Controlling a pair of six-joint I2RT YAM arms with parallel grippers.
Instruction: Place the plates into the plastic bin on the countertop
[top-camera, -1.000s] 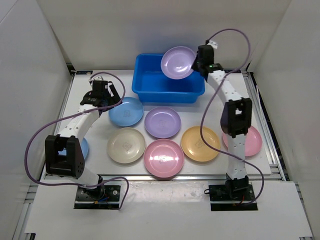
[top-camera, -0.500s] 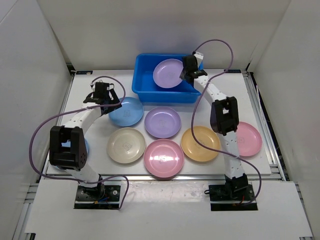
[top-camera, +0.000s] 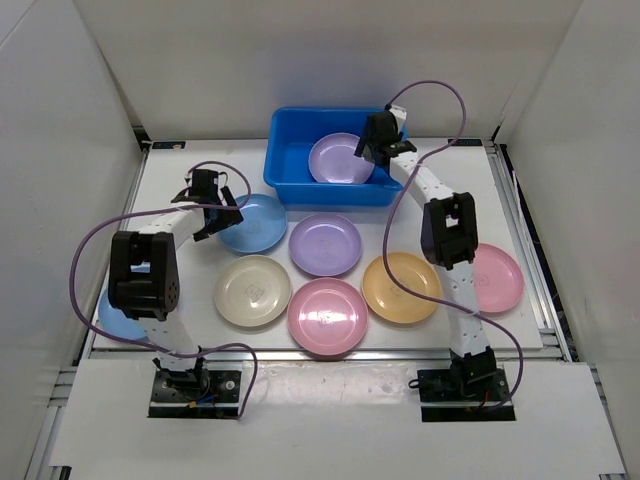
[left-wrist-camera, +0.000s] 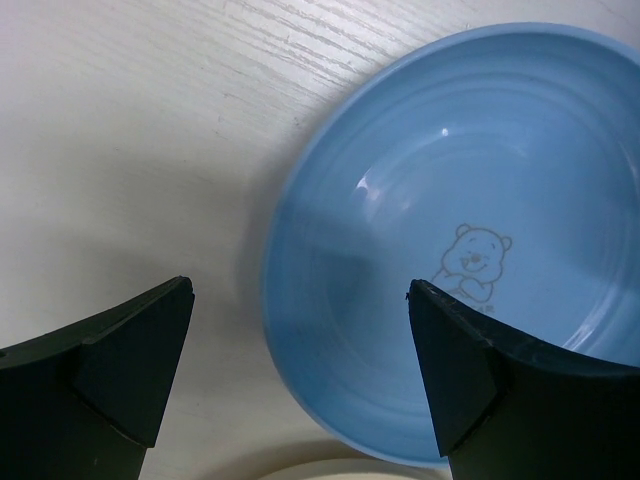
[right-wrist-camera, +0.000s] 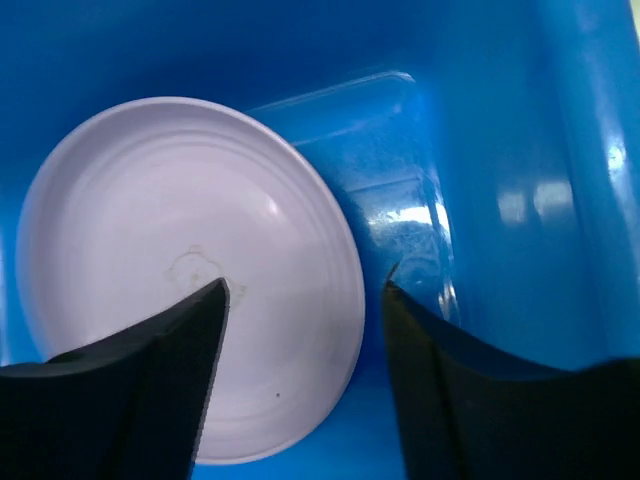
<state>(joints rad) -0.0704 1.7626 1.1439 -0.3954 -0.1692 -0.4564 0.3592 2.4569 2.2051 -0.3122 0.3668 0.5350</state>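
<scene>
Hovering spread-open, the left claw (left-wrist-camera: 300, 290) straddles the edge of a light blue plate (left-wrist-camera: 470, 200) on the counter (left-wrist-camera: 120, 120); rightward, the right claw (right-wrist-camera: 305, 285) gapes empty above a purple plate (right-wrist-camera: 150, 220) lying inside the blue bin (right-wrist-camera: 560, 150).

Purple plate (top-camera: 340, 158) flat in blue bin (top-camera: 292, 160), other plates (top-camera: 325, 244) on countertop (top-camera: 195, 265)
</scene>
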